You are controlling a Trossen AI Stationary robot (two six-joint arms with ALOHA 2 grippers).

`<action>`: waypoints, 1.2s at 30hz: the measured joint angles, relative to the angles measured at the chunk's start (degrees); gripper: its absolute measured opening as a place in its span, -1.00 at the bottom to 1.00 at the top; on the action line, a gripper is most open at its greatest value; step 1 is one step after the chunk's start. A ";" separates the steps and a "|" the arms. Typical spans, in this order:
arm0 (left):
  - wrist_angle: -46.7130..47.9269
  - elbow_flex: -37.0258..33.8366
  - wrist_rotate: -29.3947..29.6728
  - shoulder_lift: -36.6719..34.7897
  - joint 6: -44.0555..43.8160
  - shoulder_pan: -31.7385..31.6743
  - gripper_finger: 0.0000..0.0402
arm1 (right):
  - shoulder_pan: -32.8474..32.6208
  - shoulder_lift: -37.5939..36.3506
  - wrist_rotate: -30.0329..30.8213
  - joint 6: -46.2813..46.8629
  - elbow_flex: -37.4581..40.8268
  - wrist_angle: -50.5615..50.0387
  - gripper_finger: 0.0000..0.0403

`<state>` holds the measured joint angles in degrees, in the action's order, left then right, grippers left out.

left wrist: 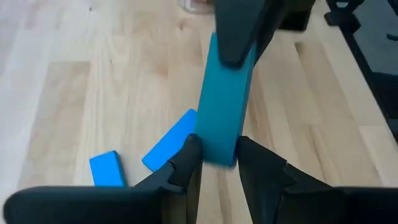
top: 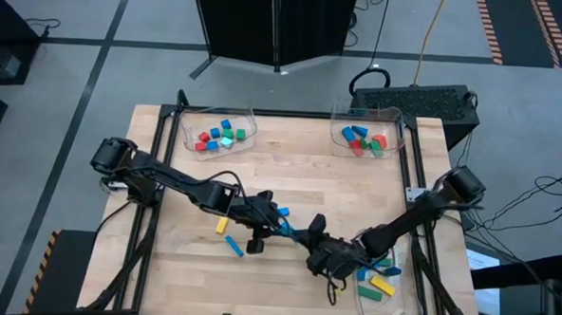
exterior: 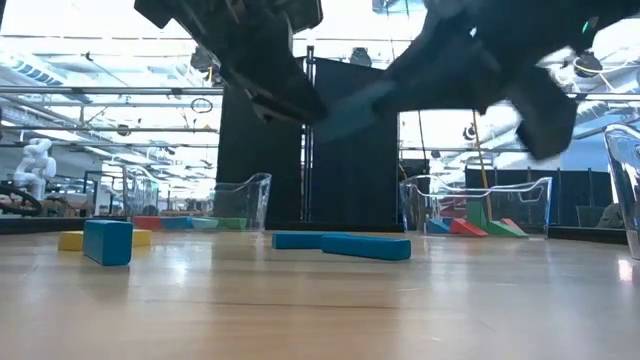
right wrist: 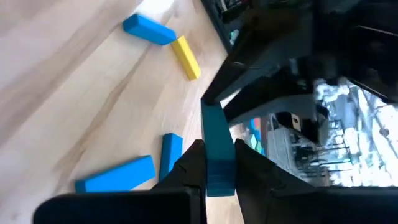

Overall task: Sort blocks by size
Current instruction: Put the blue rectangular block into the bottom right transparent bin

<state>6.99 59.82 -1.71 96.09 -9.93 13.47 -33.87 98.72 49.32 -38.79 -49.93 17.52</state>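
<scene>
Holding 1 teal bar (left wrist: 222, 112) between both grippers, above the table's (top: 290, 167) middle, nearer the front edge. We see the left gripper (left wrist: 217, 163) clamped on one end of the bar and the right gripper (right wrist: 217, 163) clamped on the other end, both with fingers pressed against the bar's sides. In the high view the 2 grippers meet end to end, the left (top: 280, 222) coming from the left edge, the right (top: 317, 243) from the right edge; the bar is off the wood.

Loose blocks on the table under and beside the left gripper: 2 blue bars (exterior: 345, 243) lying flat and close together near the middle, 1 blue bar (exterior: 108, 241) and 1 yellow block (top: 222, 225) toward the left.

Trays: 1 clear tray at the back-left corner (top: 216, 117) holds small red, blue, green and teal blocks (top: 216, 137). 1 clear tray at the back-right corner (top: 368, 119) holds mid-size red, blue and green blocks (top: 364, 140). 1 clear tray at the front-right corner (top: 398, 300) holds longer blue, yellow and green bars (top: 382, 279).
</scene>
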 joint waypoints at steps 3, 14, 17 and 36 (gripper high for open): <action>3.83 -0.09 2.16 -1.40 0.26 0.09 -0.50 | -1.16 -4.40 2.33 5.58 0.00 -3.99 -0.77; 10.36 -1.00 13.79 -2.05 1.39 0.64 -0.50 | -4.61 -25.64 -3.24 40.80 -0.06 -34.92 -0.77; 10.23 -1.10 14.10 -2.06 2.24 0.86 -0.48 | -4.84 -30.09 -8.57 52.08 -0.04 -42.60 -0.77; 3.59 -1.10 15.73 -1.72 10.35 0.96 -0.39 | -12.37 -35.66 -43.35 91.04 -0.04 -59.64 -0.78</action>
<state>10.58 58.72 14.02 94.37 0.42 14.44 -46.24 63.06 5.97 52.24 -49.98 -42.12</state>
